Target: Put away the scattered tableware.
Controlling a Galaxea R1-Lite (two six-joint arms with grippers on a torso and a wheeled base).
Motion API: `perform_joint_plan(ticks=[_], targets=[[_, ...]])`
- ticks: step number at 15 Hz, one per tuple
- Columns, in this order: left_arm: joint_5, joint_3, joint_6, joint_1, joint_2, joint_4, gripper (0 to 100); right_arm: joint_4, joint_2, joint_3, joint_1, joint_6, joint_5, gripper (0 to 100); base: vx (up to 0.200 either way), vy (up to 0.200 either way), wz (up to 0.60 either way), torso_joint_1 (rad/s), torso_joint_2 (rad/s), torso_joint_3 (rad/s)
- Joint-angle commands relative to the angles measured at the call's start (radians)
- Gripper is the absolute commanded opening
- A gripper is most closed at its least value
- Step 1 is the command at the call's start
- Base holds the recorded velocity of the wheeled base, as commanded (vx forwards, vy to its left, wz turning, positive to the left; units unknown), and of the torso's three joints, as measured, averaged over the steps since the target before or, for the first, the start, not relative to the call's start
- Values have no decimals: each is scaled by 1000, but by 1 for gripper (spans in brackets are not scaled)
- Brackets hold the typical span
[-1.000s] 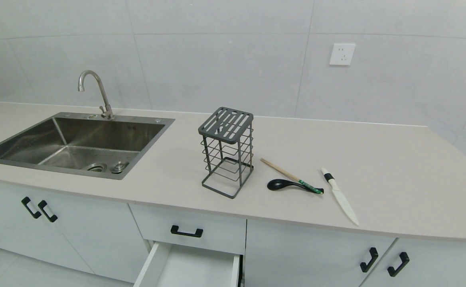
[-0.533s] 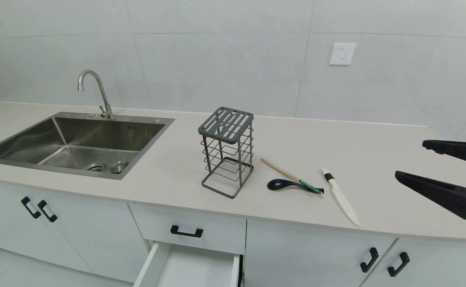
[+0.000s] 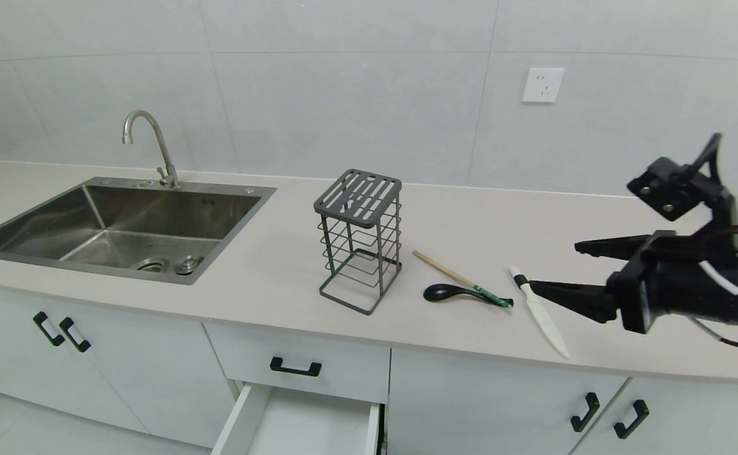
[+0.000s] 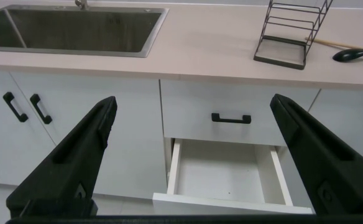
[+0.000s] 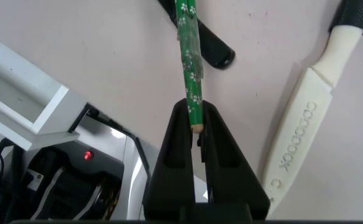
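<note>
On the counter, right of the steel sink with a drain fitting in its basin: a dark wire rack, upright. Just beside it, flat on the counter and outside its cage: a chopstick crossing the handle of a black spoon, then a white knife. By the knife, the right gripper, fingers spread, grasping nothing. Below the counter, a drawer pulled out. Facing it, the left gripper, fingers wide apart.

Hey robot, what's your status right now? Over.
Right end effector open by the white-bladed knife; left end effector open, facing open white drawer. Knife, black spoon, green-tipped wooden chopstick lie on beige counter. Dark wire rack unobstructed.
</note>
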Motion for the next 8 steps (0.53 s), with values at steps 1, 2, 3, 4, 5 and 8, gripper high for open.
perform_joint_plan(ticks=[1,2,3,4,5,8], targets=[[0,0,0,0,1,0,100,-7,185,-52,12,7,-36,100,0,0,0,0,0,0],[0,0,0,0,1,0,100,-25,246,-70,14,14,-63,100,0,0,0,0,0,0],[0,0,0,0,1,0,100,-62,291,-71,12,63,-79,100,0,0,0,0,0,0],[0,0,0,0,1,0,100,-103,317,-62,6,105,-96,100,0,0,0,0,0,0],[0,0,0,0,1,0,100,-123,331,-55,3,125,-108,100,0,0,0,0,0,0],[0,0,0,0,1,0,100,-146,401,-70,-5,140,-131,100,0,0,0,0,0,0]])
